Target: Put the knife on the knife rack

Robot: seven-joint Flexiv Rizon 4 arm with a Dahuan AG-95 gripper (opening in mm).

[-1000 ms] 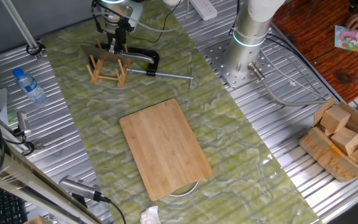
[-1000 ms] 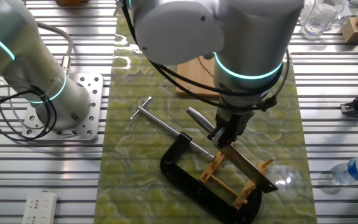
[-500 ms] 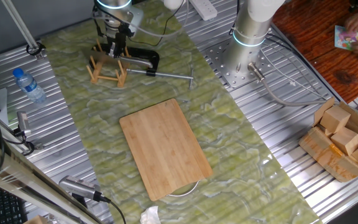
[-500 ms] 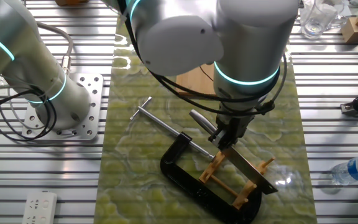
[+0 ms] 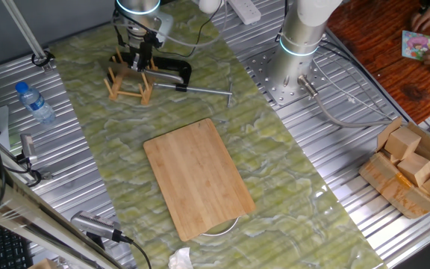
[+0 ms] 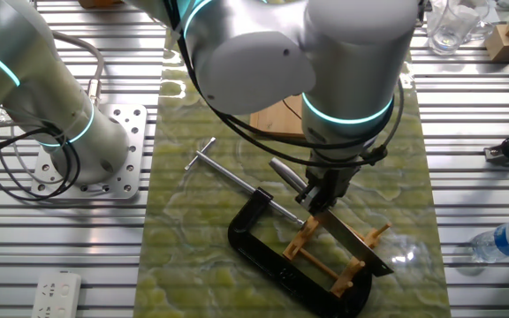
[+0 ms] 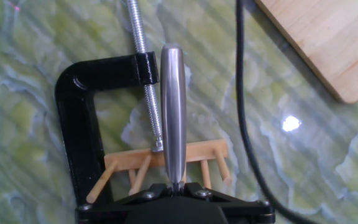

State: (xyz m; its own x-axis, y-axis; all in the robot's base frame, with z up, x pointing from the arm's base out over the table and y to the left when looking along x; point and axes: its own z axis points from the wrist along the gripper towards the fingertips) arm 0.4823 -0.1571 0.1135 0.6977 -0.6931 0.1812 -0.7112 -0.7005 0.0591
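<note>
The two-finger gripper [image 6: 322, 196] is closed on the knife [image 6: 353, 236] — a cleaver with a broad dark grey blade and a slim silver handle [image 7: 173, 106] — and holds it by the top edge, likely so the blade can slide between the pegs. The blade already sits in the small light-wood knife rack [image 6: 334, 254], beside the black C-clamp [image 7: 82, 118]. The arm hangs almost vertically over the rack — the wrist points straight down.

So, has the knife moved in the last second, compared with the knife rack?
Yes, slightly. In the other fixed view the knife has sunk lower between the pegs of the knife rack, held by the gripper.
</note>
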